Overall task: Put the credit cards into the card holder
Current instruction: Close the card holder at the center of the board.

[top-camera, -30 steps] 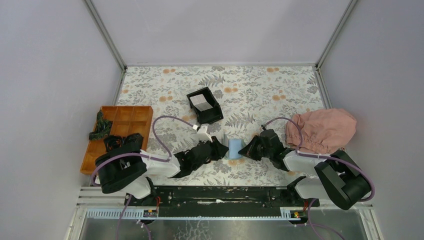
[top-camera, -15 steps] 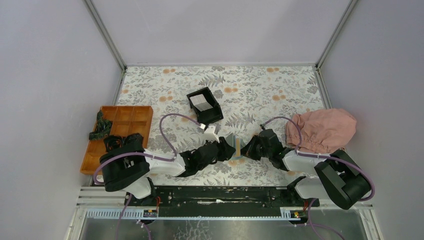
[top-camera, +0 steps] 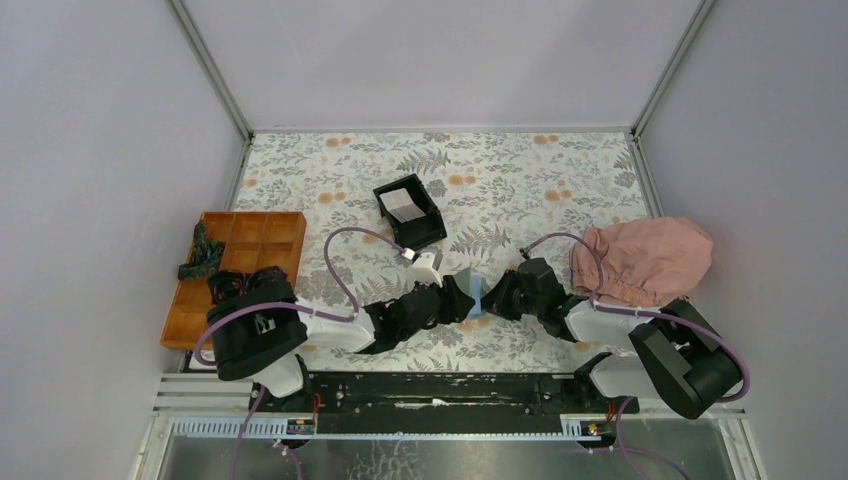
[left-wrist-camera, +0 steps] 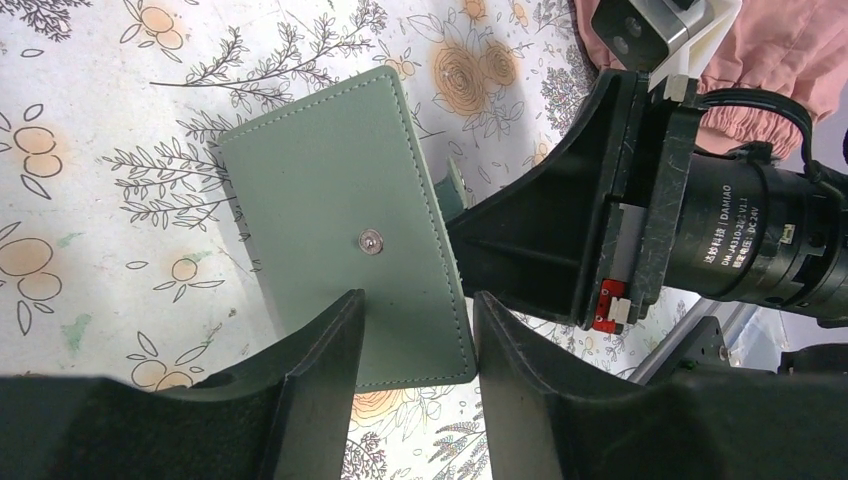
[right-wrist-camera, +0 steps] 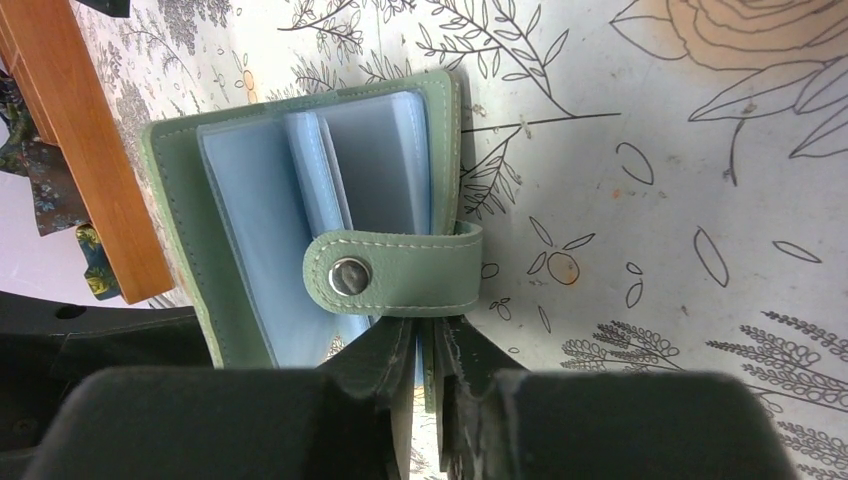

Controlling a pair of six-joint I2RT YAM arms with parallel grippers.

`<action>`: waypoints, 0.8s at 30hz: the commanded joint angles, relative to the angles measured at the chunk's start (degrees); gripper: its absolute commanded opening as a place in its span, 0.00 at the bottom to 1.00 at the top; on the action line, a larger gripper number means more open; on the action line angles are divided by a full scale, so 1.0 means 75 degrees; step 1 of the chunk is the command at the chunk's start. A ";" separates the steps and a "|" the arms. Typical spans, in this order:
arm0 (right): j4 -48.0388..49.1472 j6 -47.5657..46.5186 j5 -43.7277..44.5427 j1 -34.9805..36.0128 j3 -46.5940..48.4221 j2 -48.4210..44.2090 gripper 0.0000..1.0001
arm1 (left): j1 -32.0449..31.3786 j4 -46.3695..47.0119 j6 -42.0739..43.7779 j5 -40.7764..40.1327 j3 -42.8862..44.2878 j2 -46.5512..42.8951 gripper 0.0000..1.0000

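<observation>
Here, the holder [top-camera: 469,293] sits half open at mid-table between both arms. The right gripper [right-wrist-camera: 425,345] pinches its edge; the left gripper [left-wrist-camera: 415,308] is released, straddling the green cover. A stack of cards lies in the box [top-camera: 427,234], well apart. Loading seems not yet done.

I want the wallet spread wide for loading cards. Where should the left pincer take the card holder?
Best grip the card holder by the cover bearing the snap stud, along its free long edge, one finger on each face, coming from the left. That flap stands clear of the blue sleeves, while the right pincer holds the other cover.
</observation>
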 commanded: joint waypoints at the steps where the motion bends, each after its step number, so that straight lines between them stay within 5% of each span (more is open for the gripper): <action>1: -0.0024 -0.0182 0.0247 0.0078 0.0167 -0.0031 0.19 | -0.0074 0.0324 0.0076 0.0059 0.0031 0.0053 0.52; 24: 0.0022 -0.0095 0.0582 0.0075 -0.0608 -0.1319 0.42 | -0.0136 0.0761 -0.0370 -0.0256 -0.0226 0.0142 0.54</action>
